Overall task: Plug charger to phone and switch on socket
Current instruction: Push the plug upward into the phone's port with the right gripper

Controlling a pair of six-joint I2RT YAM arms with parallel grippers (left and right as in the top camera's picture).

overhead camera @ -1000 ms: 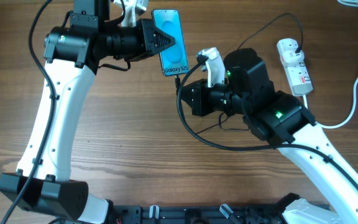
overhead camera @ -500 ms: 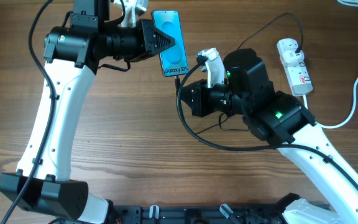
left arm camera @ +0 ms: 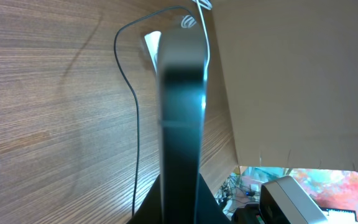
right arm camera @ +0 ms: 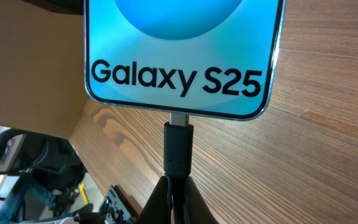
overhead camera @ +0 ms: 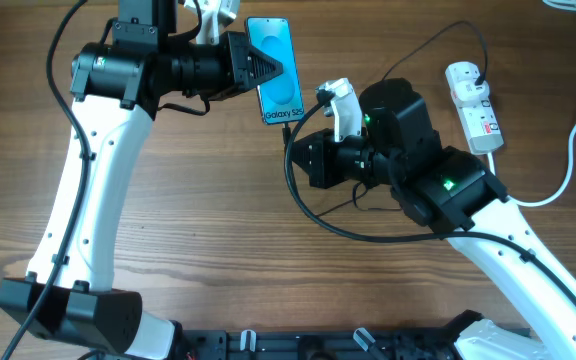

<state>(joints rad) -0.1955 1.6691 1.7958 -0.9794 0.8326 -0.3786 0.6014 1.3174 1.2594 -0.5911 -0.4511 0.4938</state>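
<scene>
Plug tip at the phone's port; socket switch not yet pressed.

Nearest, the right gripper [right arm camera: 174,190] is clenched on the charger [right arm camera: 178,149], a matte black, boxy plug with a thin cable trailing off. Its grey metal tip meets the lower edge of the phone [right arm camera: 179,56], and a sliver of metal shows, so it looks not fully seated. A good push would run straight along the plug's axis, square to that edge, with no sideways bend. Farther back, the left gripper [left arm camera: 180,208] clamps the glossy, flat, round-cornered phone, held screen-up over the wood-grain table [overhead camera: 218,230], bracing it against the push. At the far right lies the smooth white socket [overhead camera: 473,105], rounded at its ends.
</scene>
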